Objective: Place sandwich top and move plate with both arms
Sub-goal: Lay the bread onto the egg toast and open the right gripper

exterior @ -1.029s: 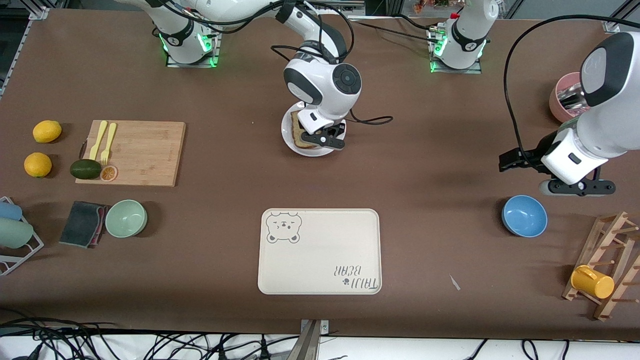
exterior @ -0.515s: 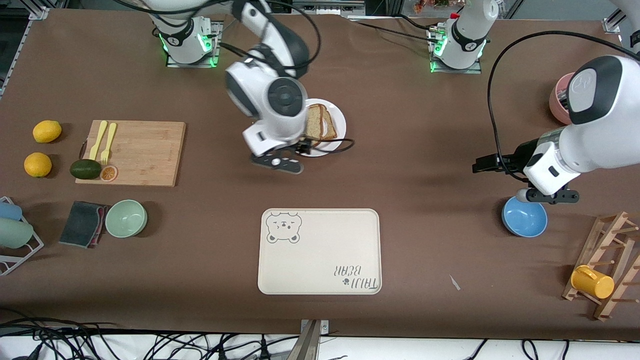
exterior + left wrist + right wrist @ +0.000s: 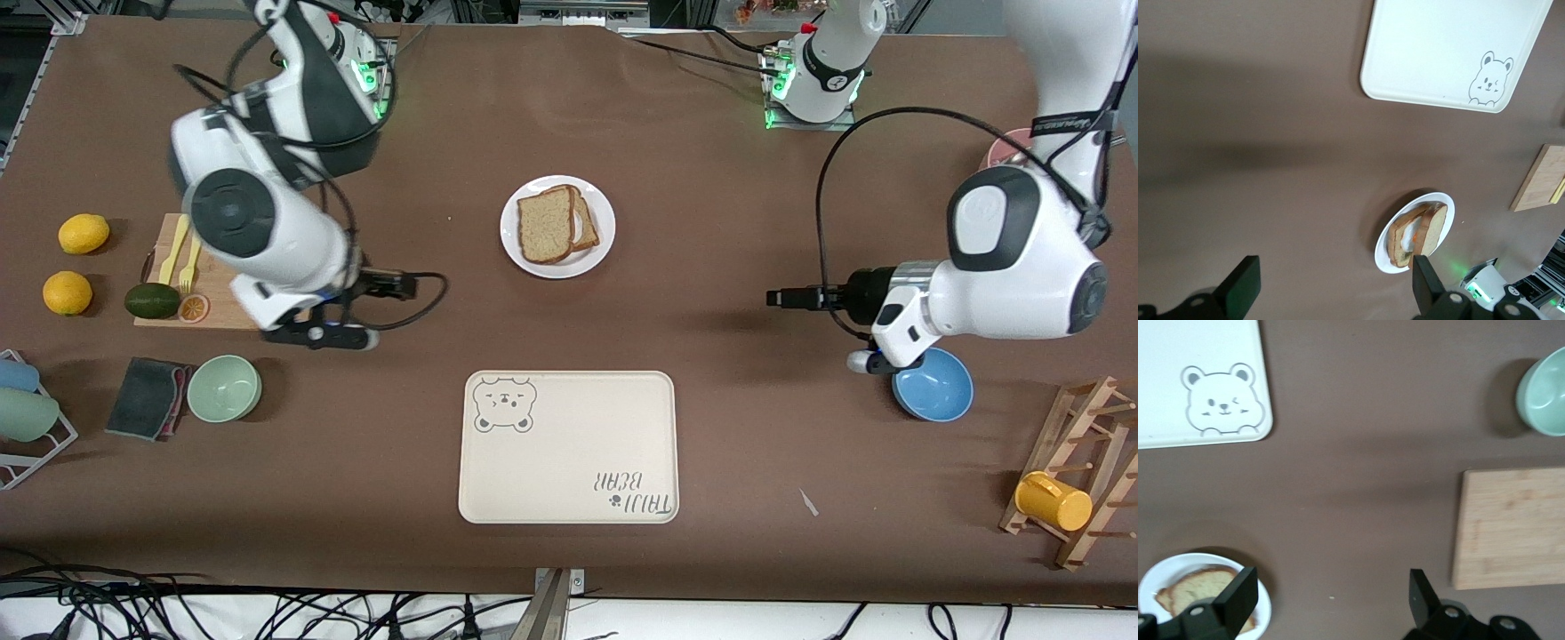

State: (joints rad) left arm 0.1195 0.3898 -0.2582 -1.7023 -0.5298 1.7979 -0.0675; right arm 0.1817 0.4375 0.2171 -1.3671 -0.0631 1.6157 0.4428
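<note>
On the table, mid-way between the bases: plate (image 3: pixel 557 226) is sitting with the top slice (image 3: pixel 544 224) lying on the lower slice, farther from the camera than the tray (image 3: pixel 568 447).
Right gripper (image 3: pixel 331 336): hanging over the board's (image 3: pixel 233 271) corner, jaws spread wide, gripping nothing.
Left gripper (image 3: pixel 861 360): hovering at the blue bowl's (image 3: pixel 933 384) edge, jaws wide, empty.
Handling: plate is looking rigid, smooth, likely slippery and breakable; bread is looking soft, light, apt to slide.
Hold: pinching the bare rim on two sides, keeping it level, seems best.
Views: left wrist is showing white egg between slices (image 3: pixel 1418 230); front is hiding it. Right wrist is catching the green bowl (image 3: pixel 1543 395).
</note>
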